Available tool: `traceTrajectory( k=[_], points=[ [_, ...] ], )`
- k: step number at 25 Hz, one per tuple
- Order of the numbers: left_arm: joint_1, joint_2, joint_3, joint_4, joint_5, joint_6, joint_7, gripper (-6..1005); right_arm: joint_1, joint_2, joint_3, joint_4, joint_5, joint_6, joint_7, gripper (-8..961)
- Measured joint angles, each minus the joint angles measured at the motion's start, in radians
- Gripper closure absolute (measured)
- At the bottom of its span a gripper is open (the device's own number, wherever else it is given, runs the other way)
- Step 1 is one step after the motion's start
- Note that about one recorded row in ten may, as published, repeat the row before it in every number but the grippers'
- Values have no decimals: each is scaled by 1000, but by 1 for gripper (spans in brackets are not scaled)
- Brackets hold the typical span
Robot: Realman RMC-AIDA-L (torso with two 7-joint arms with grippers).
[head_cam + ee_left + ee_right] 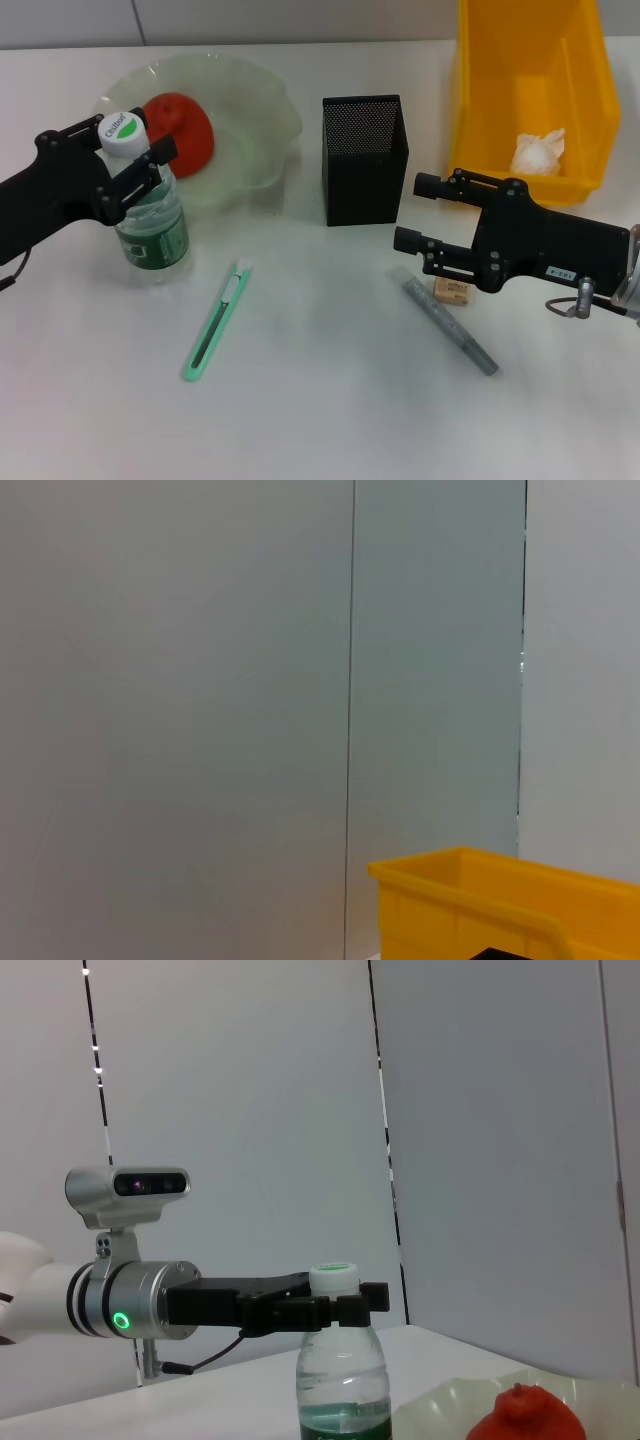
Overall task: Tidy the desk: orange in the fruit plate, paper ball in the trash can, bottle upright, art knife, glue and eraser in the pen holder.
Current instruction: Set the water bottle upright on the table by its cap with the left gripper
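Bottle [150,225] stands upright at nine o'clock, left gripper [140,165] clamped round its neck; release gently, lifting straight away.

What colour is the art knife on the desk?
Light green art knife, clearest in the head view.

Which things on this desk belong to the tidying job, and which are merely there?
Part of the job:
orange in the fruit plate
paper ball in the yellow bin
bottle, upright, held by the left gripper
art knife
glue
eraser
pen holder
right gripper

Merely there:
desk
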Motion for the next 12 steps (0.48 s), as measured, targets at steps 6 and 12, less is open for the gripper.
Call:
traceTrajectory(
  k=[6,12],
  points=[
    [-2,0,0,0,2,0,0,516,0,0,-1,0,0,-1,0,267],
    [-2,1,0,0,3,-1,3,512,-4,0,1,0,4,-6,0,266]
  ],
)
